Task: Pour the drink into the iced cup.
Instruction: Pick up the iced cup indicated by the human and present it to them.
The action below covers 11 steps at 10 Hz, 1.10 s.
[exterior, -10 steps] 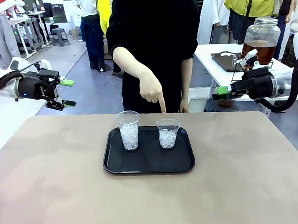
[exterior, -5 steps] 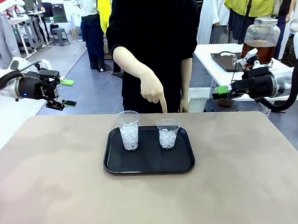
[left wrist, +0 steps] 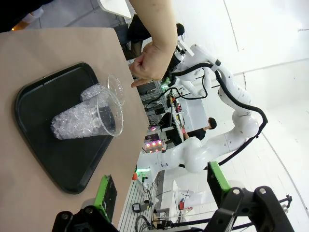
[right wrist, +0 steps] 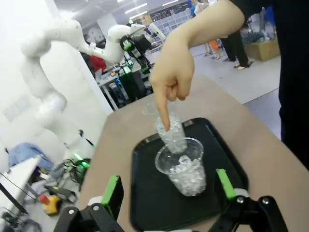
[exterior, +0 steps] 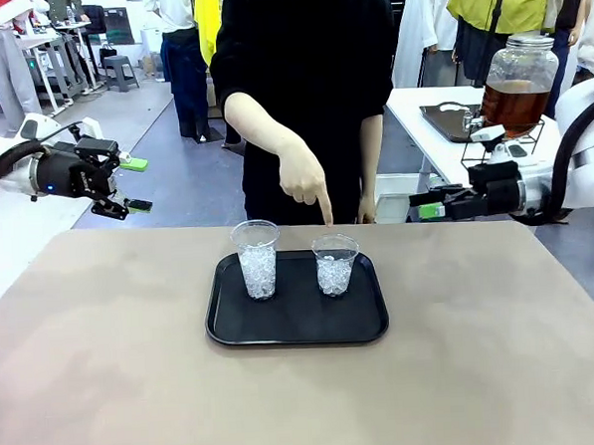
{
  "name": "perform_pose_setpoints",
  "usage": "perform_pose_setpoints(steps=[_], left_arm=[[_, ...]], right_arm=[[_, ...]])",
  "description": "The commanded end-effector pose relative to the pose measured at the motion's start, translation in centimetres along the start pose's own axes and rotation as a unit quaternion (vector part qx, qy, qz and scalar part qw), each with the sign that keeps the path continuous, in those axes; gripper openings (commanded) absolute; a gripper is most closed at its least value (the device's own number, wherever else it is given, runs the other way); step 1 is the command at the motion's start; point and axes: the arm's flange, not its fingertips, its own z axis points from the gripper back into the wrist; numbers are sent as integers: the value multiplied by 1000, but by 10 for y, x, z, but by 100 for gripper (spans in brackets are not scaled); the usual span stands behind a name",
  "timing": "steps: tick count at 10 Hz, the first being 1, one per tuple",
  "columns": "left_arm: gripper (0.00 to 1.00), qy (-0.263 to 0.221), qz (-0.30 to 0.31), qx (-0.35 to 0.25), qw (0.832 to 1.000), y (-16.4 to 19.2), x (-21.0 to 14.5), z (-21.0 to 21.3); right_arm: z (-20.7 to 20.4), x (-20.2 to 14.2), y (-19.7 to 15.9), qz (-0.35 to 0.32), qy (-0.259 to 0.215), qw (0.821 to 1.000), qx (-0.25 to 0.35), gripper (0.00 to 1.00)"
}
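Two clear iced cups stand on a black tray (exterior: pixel 298 327): a taller cup (exterior: pixel 257 259) on the left and a shorter cup (exterior: pixel 335 264) on the right. The person's hand (exterior: pixel 300 177) points a finger down at the shorter cup's far rim. The amber drink (exterior: pixel 515 103) fills a glass dispenser jar on a white side table at the back right. My left gripper (exterior: pixel 136 185) hangs open off the table's left side. At the right, my right gripper (exterior: pixel 423 206) is open and faces the shorter cup (right wrist: pixel 183 166), with nothing between its fingers.
The tan table (exterior: pixel 106 372) is bare around the tray. A dark tray (exterior: pixel 451 120) lies on the white side table beside the jar. Other people stand in the aisle behind. The left wrist view takes in both cups (left wrist: pixel 89 118) and the pointing hand (left wrist: pixel 149 65).
My right gripper has dropped lower and shifted left toward the table, uncovering more of the jar. The left arm, the cups and the pointing hand have stayed put.
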Motion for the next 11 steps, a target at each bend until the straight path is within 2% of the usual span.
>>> perform_pose_setpoints(steps=[1,2,4,7,9,11], left_arm=[[100,1,-1,1,1000,0,0,1],[100,1,-1,1,1000,0,0,1],[100,1,-1,1,1000,0,0,1],[100,1,-1,1,1000,0,0,1],[100,1,-1,1,1000,0,0,1],[100,1,-1,1,1000,0,0,1]], right_arm=[[-19,-13,-11,59,-18,997,-37,100],[-27,-26,-15,67,-13,997,-37,100],[-39,-46,-21,87,-33,995,-40,100],[-51,-65,-23,73,-8,997,28,100],[-44,-63,-24,59,-7,998,8,100],[-53,-71,-19,61,-9,998,16,100]])
